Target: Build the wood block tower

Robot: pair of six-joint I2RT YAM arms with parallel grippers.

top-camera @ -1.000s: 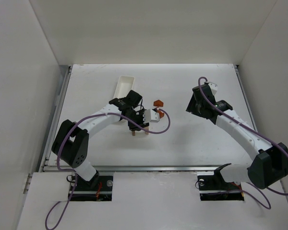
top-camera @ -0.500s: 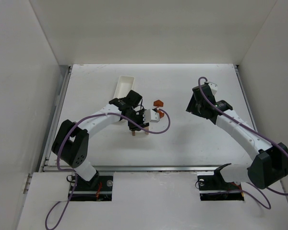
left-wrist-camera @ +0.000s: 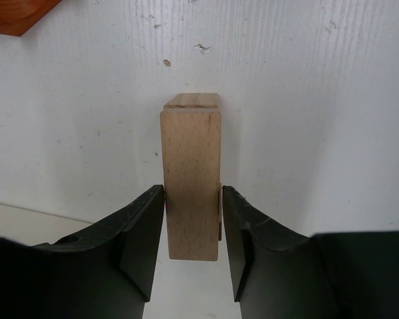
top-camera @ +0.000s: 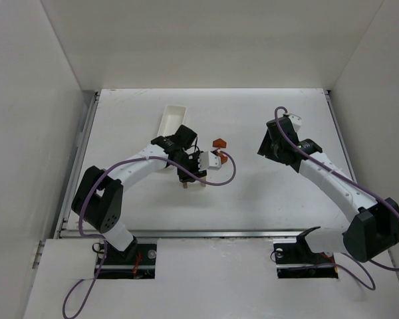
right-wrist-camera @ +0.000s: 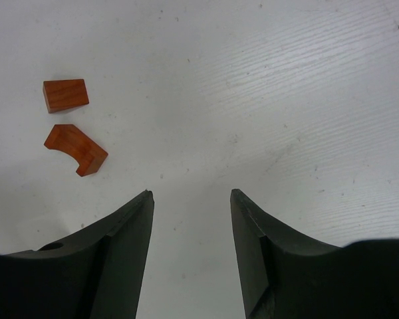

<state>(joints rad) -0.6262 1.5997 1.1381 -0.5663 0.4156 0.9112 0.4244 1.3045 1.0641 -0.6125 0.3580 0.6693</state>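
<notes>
My left gripper [top-camera: 190, 174] [left-wrist-camera: 192, 194] is opening to let go of a light tan wooden block [left-wrist-camera: 191, 179], jaws on its two long sides. The block lies flat and points away from the camera. The end of another tan block [left-wrist-camera: 191, 101] shows just past it. In the top view two tan uprights [top-camera: 185, 185] [top-camera: 203, 184] stand right under this gripper. Two orange-red pieces [top-camera: 219, 143] [top-camera: 222, 158] lie on the table just right of it. In the right wrist view they are a wedge [right-wrist-camera: 66, 95] and an arched piece [right-wrist-camera: 75, 149]. My right gripper [top-camera: 263, 150] [right-wrist-camera: 191, 196] is open and empty, right of them.
A long white tray [top-camera: 173, 118] lies behind the left gripper. White walls enclose the table on the left, the back and the right. The corner of an orange-red piece [left-wrist-camera: 20, 13] shows at the top left of the left wrist view.
</notes>
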